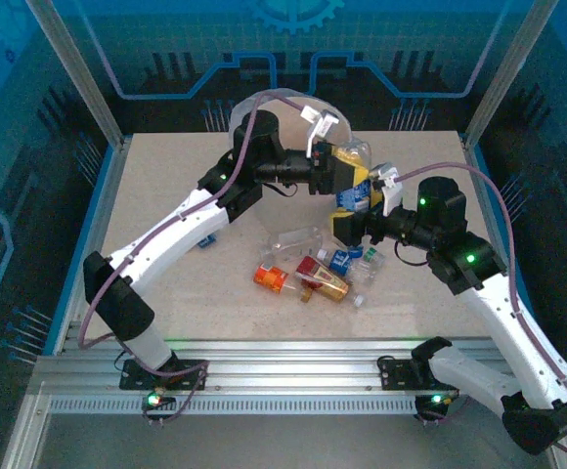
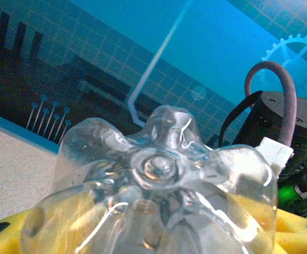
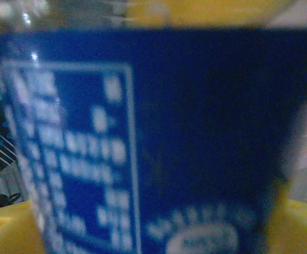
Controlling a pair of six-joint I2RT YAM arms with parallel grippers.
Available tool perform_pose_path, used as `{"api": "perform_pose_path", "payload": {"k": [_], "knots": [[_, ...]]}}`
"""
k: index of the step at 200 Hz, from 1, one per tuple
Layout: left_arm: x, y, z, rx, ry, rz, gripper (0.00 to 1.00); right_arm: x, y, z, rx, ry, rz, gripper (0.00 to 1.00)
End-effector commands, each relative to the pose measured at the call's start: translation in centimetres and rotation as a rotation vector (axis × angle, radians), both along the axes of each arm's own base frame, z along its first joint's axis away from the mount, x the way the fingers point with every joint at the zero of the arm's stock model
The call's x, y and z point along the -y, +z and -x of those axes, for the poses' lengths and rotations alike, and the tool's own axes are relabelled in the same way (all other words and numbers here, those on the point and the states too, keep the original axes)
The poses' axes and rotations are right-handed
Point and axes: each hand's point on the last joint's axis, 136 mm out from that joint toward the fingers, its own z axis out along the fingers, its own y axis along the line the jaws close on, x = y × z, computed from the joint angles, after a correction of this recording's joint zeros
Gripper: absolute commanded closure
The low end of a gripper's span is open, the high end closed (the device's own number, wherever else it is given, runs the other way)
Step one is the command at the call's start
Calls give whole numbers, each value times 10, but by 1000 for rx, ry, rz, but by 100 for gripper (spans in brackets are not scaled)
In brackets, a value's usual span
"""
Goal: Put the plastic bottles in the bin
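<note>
A clear bottle with a blue label [image 1: 354, 191] hangs above the table's middle, between my two grippers. My left gripper [image 1: 334, 168] is shut on its upper part; in the left wrist view the bottle's clear ribbed base [image 2: 161, 174] sits between the yellow fingers [image 2: 8, 233]. My right gripper [image 1: 348, 229] stands open around its lower end, and the blue label [image 3: 169, 132] lies between the wide-spread yellow fingers [image 3: 301, 225]. The bin [image 1: 293, 109], round and translucent, stands at the back behind the left wrist. Several more bottles lie below: a clear one [image 1: 298, 239], an orange one [image 1: 271, 278] and a red-and-copper one [image 1: 323, 278].
Small bottles with blue and green parts [image 1: 354, 260] lie just under the right gripper. A small blue thing [image 1: 205, 241] sits by the left forearm. Metal frame posts [image 1: 78, 73] and blue walls bound the table. Bare tabletop lies at the left and at the near edge.
</note>
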Motion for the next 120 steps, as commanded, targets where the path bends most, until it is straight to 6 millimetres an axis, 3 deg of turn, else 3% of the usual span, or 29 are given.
{"api": "perform_pose_path", "payload": {"k": [1,54,120], "knots": [[-21,18,-8,48,90,23,69,9,6,5,45,-46,25,0],[-63,26,-45,109,337,-13,69,50,-4,7,39,-257,85,0],[-102,40,-87,226,600,-112,69,76,-10,9,21,-380,126,0]]}}
